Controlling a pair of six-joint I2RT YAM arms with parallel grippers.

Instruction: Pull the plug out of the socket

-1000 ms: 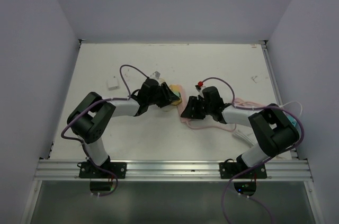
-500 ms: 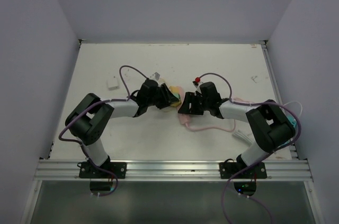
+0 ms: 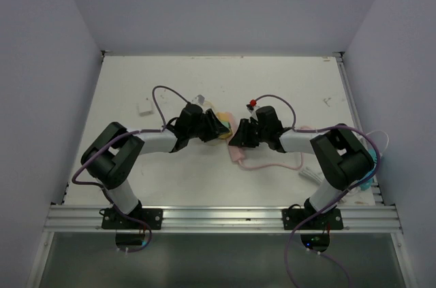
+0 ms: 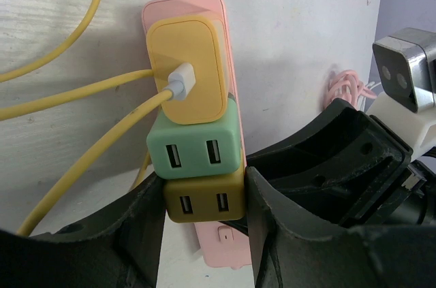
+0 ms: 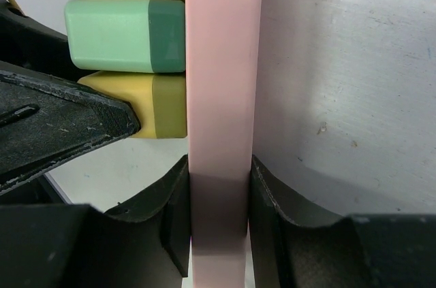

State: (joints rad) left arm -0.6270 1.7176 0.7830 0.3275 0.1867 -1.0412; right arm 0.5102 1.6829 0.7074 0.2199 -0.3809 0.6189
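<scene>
Near the middle of the desk we see the two hands meeting over a pink socket strip. The strip carries three blocks in a row: a yellow charger at the far end with a white connector and a yellow cable running off to the left, a green adapter touching it, and a mustard plug touching the green one on the near side.

The left hand is clamped on the mustard plug, one dark finger pressed against each of its sides. The plug sits seated on the strip, flush with its green neighbour.

The right hand grips the pink socket strip itself, its fingers tight on the two long faces just below the mustard plug.

From above, the left hand and the right hand point at each other, nearly touching. A pink cord trails right from the strip, across the desk. A small white piece lies well apart, far left.
</scene>
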